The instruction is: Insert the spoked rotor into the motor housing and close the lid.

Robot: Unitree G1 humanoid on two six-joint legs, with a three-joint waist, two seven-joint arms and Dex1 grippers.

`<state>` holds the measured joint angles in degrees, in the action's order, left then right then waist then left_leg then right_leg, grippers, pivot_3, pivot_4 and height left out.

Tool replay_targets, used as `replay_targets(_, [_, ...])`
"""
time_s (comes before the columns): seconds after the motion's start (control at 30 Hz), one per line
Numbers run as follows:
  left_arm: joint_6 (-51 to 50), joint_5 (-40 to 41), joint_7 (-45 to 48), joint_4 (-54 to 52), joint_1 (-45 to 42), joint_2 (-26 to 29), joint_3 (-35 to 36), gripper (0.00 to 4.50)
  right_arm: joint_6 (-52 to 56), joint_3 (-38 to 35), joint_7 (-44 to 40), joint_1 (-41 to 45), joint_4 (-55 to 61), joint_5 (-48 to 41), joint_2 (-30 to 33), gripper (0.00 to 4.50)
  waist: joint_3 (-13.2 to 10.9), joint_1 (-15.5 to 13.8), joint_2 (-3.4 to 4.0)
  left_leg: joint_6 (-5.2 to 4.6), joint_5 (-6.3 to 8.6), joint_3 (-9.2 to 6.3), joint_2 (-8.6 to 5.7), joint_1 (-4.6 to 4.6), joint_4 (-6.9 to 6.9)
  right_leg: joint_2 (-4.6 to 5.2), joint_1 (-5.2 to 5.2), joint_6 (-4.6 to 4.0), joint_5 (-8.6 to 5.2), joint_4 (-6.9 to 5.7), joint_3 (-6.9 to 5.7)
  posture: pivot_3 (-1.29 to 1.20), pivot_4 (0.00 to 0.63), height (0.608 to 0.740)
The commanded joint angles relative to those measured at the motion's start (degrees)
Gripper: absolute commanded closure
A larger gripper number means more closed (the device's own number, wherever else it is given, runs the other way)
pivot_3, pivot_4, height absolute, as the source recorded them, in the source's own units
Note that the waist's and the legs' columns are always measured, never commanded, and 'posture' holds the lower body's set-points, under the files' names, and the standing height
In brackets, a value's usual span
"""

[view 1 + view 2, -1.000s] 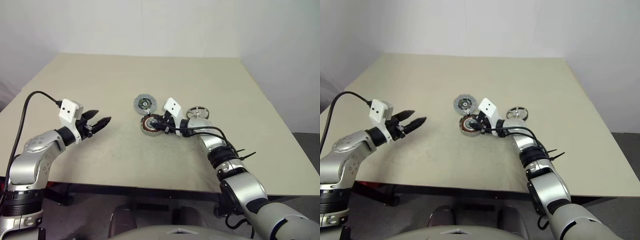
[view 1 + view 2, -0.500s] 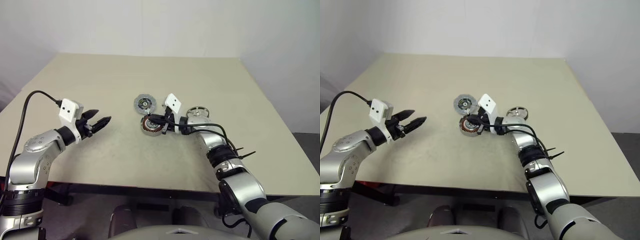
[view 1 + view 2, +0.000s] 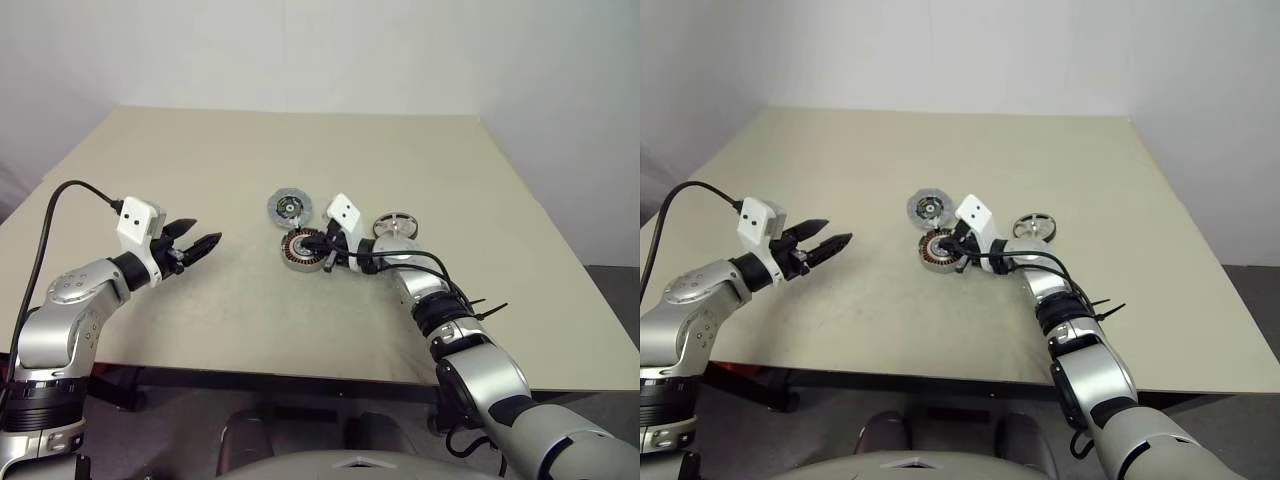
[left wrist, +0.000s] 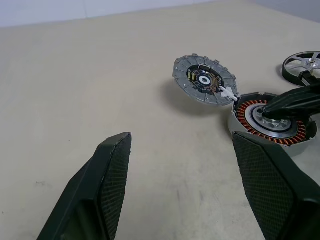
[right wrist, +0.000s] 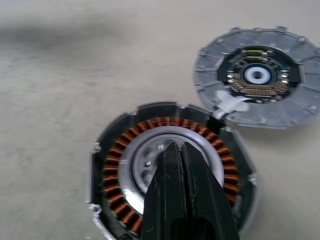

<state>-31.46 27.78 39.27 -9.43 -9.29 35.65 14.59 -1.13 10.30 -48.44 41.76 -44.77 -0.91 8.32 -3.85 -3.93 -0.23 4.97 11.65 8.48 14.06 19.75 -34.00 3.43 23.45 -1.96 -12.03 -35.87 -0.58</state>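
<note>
The motor housing (image 3: 302, 250), a silver cup with copper windings, lies near the table's middle. My right gripper (image 5: 178, 148) is shut, its tips over the housing's silver centre (image 5: 145, 165) with nothing seen between them. The lid (image 3: 289, 207), a grey disc with a dark hub, sits tilted just beyond the housing, and a small white tab (image 5: 231, 103) sits between the two. The spoked rotor (image 3: 396, 226) rests on the table to the right of my right wrist. My left gripper (image 3: 205, 244) hovers open and empty well to the left, pointing toward the parts.
The beige table (image 3: 250, 320) has bare surface around the parts. A black cable (image 3: 400, 258) runs along my right forearm, close to the rotor. The table's front edge lies near my arms.
My right gripper's fingers have closed together over the housing's centre after a small lift and return. The left arm has stayed still.
</note>
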Motion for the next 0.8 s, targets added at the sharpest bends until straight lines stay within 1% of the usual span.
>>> replay_targets(0.03, [1.4, 0.0, -0.1, -1.0, -1.1, 0.9, 1.5, 1.10, -0.6, -0.5, 1.5, 1.8, -1.4, 0.6, 0.1, 4.46, 0.0, 0.0, 0.00, 0.00, 0.00, 0.00, 0.00, 0.00, 0.00, 0.00, -0.01, 0.00, 0.00, 0.00, 0.00, 0.00, 0.000, 0.740])
replay_targets(0.23, [1.6, 0.0, -0.2, -1.0, -0.9, 0.8, 1.3, 1.10, -0.1, -1.3, -1.1, 2.2, 2.6, -1.8, -0.2, 4.46, 0.0, 0.0, 0.00, 0.00, 0.00, 0.00, 0.00, 0.03, 0.00, 0.00, 0.01, 0.00, 0.00, 0.04, -0.01, 0.00, 0.000, 0.740])
replay_targets(0.53, [1.3, 0.0, -0.2, -1.1, -0.5, 0.9, 1.3, 1.10, 1.8, -0.7, -3.5, 0.5, 7.7, -2.2, -0.2, 4.46, 0.0, 0.0, 0.00, 0.00, 0.00, 0.00, 0.01, 0.12, 0.01, -0.01, 0.11, 0.00, 0.00, 0.03, -0.01, 0.00, 0.000, 0.740])
replay_targets(0.7, [1.2, 0.1, -0.2, -1.4, -0.3, 0.9, 1.2, 1.10, 2.3, 0.5, -3.2, -0.6, 5.7, -0.6, -0.6, 4.46, 0.0, 0.0, 0.00, 0.01, 0.00, 0.00, 0.02, 0.11, 0.01, -0.01, 0.11, 0.00, 0.00, 0.02, -0.01, 0.00, 0.000, 0.740])
replay_targets(0.8, [1.2, 0.2, -0.3, -1.4, -0.4, 1.0, 1.5, 1.10, 2.8, 1.1, -1.7, -1.9, 3.3, 0.4, -1.1, 4.46, 0.0, 0.0, 0.00, 0.01, 0.00, 0.00, 0.01, 0.12, 0.01, -0.01, 0.11, 0.00, 0.00, 0.04, -0.01, 0.00, 0.000, 0.740])
